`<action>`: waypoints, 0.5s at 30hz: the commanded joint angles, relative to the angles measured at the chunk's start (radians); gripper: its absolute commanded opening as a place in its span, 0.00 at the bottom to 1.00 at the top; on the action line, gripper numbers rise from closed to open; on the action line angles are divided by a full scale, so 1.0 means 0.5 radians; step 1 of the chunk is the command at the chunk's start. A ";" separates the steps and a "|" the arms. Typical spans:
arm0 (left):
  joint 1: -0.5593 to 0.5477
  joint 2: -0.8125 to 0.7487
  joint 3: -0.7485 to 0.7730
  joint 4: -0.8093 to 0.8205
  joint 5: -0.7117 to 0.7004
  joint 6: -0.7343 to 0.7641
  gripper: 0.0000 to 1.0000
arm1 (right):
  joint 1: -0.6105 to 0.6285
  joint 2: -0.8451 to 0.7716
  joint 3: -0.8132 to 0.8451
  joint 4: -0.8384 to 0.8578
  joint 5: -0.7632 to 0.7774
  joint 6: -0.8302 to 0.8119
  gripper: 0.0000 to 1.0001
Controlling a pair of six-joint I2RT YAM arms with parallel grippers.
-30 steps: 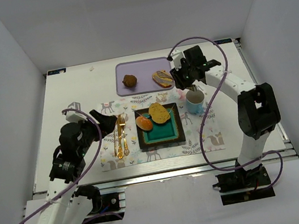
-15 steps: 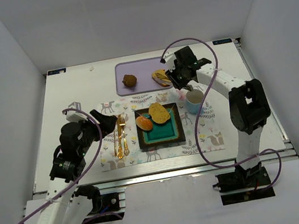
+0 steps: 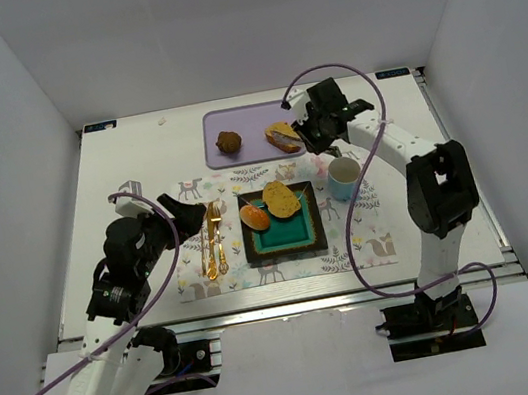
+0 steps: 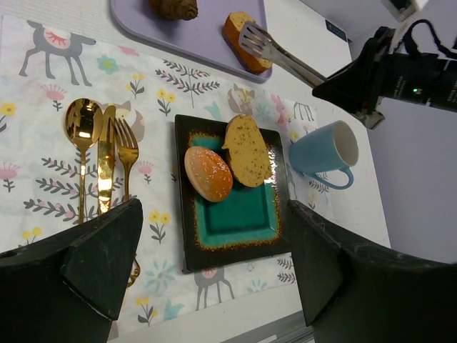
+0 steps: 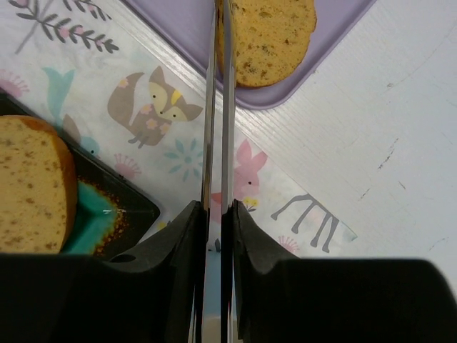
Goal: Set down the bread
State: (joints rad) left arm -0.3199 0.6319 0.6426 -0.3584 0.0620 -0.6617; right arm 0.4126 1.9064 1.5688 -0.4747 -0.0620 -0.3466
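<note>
A golden-yellow bread slice (image 3: 280, 198) and an orange-red roll (image 3: 254, 216) lie on the black-and-teal square plate (image 3: 291, 238). Another slice (image 3: 282, 135) lies on the purple tray (image 3: 241, 120). My right gripper (image 3: 319, 132) is shut on metal tongs (image 5: 217, 107). The tong arms are squeezed close together, and their tips rest at that tray slice (image 5: 271, 32). The left wrist view shows the tong head (image 4: 260, 43) lying on the slice (image 4: 235, 32). My left gripper (image 3: 186, 216) is open and empty above the mat, left of the plate (image 4: 189, 236).
A dark brown lump (image 3: 228, 143) sits on the tray's left part. A blue cup (image 3: 345, 179) stands right of the plate. A gold spoon, knife and fork (image 3: 212, 239) lie left of the plate on the patterned placemat (image 3: 197, 280).
My right gripper has hardly moved with the tongs, still at the slice on the purple tray. The left arm has not moved.
</note>
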 commanded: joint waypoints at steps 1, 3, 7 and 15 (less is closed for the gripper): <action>0.002 -0.021 0.009 -0.001 -0.026 0.019 0.91 | 0.006 -0.251 0.062 0.038 -0.118 0.024 0.11; 0.002 -0.021 0.013 -0.001 -0.029 0.019 0.91 | 0.006 -0.376 0.020 0.066 -0.182 0.030 0.11; -0.001 -0.018 0.013 0.008 -0.026 0.019 0.91 | 0.006 -0.609 -0.161 0.078 -0.351 0.021 0.11; 0.002 0.018 0.016 0.036 -0.001 0.023 0.91 | 0.055 -1.284 -0.931 -0.017 -0.747 -0.325 0.11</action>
State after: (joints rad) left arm -0.3202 0.6357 0.6426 -0.3580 0.0612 -0.6613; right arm 0.4217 1.3392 1.2060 -0.4503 -0.3344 -0.4118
